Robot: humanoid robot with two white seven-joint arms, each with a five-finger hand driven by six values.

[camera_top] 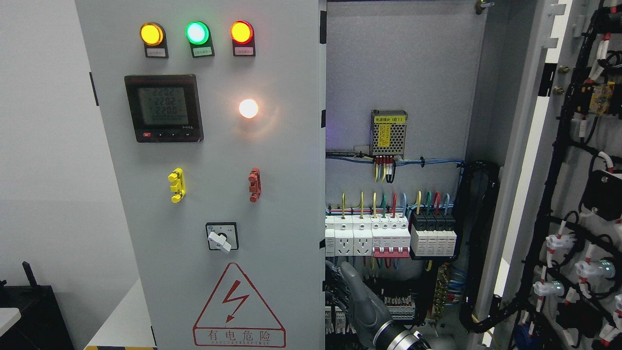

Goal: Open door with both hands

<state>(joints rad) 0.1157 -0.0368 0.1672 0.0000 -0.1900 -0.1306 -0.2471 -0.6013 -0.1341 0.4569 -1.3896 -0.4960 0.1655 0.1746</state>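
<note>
The grey cabinet's left door (272, 204) is closed and carries four lamps, a meter, a rotary switch and a warning triangle. The right door (529, 160) stands swung wide open at the right, with its wired inner side showing. My right hand (335, 291) comes up from the bottom edge, just right of the middle. Its dark fingers (333, 284) curl around the left door's free edge, and the fingertips are hidden behind it. The left arm is out of view.
Inside the open bay are a power supply (388, 132), a row of breakers and sockets (388, 236) with coloured wires, and a black cable bundle (478, 243). At the lower left stand a dark box (34, 316) and a white surface (121, 321).
</note>
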